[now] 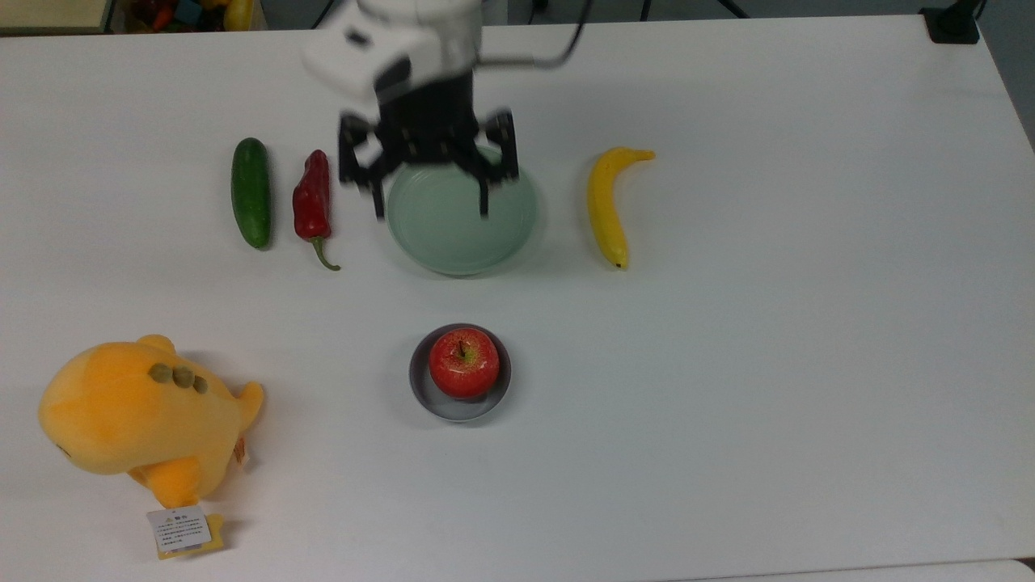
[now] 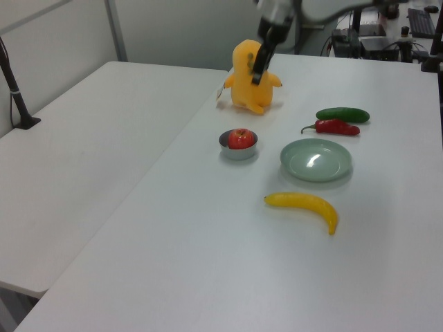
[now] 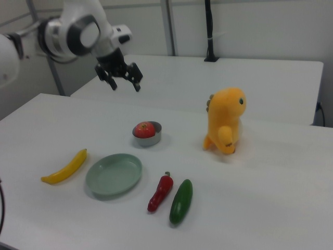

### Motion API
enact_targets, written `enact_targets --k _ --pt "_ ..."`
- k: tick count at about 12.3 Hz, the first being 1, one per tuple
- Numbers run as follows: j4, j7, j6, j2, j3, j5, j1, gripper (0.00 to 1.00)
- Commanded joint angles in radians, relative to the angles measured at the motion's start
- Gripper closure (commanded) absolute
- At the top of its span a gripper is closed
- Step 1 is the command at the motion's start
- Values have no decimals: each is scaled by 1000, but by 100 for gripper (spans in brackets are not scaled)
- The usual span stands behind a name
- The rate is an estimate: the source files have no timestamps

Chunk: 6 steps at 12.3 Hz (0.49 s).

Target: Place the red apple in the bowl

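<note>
The round glossy red apple (image 1: 463,373) sits stem-up inside the small round grey bowl (image 1: 427,394) on the white counter (image 1: 768,323). The arm's black two-finger gripper (image 1: 430,202) hangs raised well above the counter, and in the top view it overlaps the far part of the shallow pale green plate (image 1: 465,238), well apart from the apple. Its fingers (image 1: 378,202) are spread wide and hold nothing. In the right view the gripper (image 3: 125,83) is high above the plate. The plate lies between a wrinkled red chili pepper (image 1: 312,198) and a yellow banana (image 1: 606,206); a dark green cucumber (image 1: 251,192) lies just beside the pepper. An orange plush toy (image 1: 133,416) rests towards the top view's lower left.
</note>
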Motion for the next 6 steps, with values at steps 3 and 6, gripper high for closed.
enact_targets --k 3,6 --pt "-120 66 -292 -290 -9 72 -39 0" --pt "-140 134 -395 -362 -9 73 -42 0"
